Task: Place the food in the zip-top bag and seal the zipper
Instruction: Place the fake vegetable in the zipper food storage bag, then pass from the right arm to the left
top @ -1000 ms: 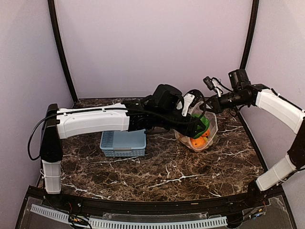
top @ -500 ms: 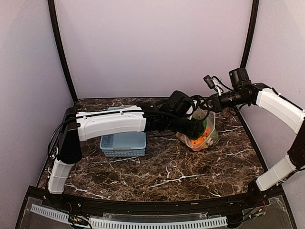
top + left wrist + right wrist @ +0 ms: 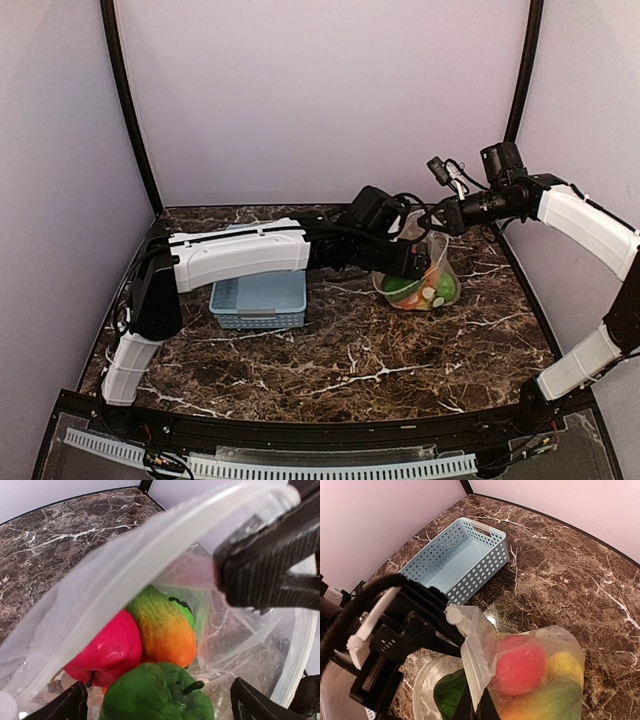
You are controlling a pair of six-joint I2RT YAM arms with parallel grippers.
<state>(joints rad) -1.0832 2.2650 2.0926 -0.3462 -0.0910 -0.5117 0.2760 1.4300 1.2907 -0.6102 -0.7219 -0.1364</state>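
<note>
Clear, soft plastic dotted with white is forming the zip-top bag (image 3: 448, 272), which in the top external view is sitting on the dark marble table (image 3: 350, 372) to the right of the light-blue slotted plastic basket (image 3: 258, 302), apart from it. The right gripper (image 3: 432, 222) is pinching the bag's upper edge while the left gripper (image 3: 418, 266) is hanging at its mouth. In the left wrist view the left jaws are standing wide apart, gripping nothing, above a green toy pepper (image 3: 155, 692), a red toy apple (image 3: 107, 650) and an orange-green toy fruit (image 3: 167, 630) lying inside the bag, with the thicker clear zipper strip (image 3: 150, 555) arching over them. In the right wrist view, nearer the camera than the basket, the right jaws are clamping together on that mouth edge. Such film is probably sagging and sliding readily, and the toys are looking light, so I am judging the firmer zipper strip, close to its ends, the safest hold.
</note>
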